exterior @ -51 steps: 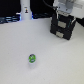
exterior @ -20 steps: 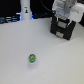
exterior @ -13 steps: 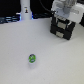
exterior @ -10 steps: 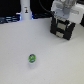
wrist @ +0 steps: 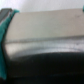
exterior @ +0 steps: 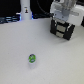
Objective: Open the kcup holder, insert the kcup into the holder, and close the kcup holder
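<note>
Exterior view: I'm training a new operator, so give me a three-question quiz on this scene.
1. True or false: the kcup lies on the table, apart from the holder.
2. What hangs right over the holder? A) the white post B) the gripper C) the kcup
3. Fill in: the kcup's top is ____.

Key: 1 true; 2 B, the gripper, with the white post off to the exterior view's left; 3 green.
</note>
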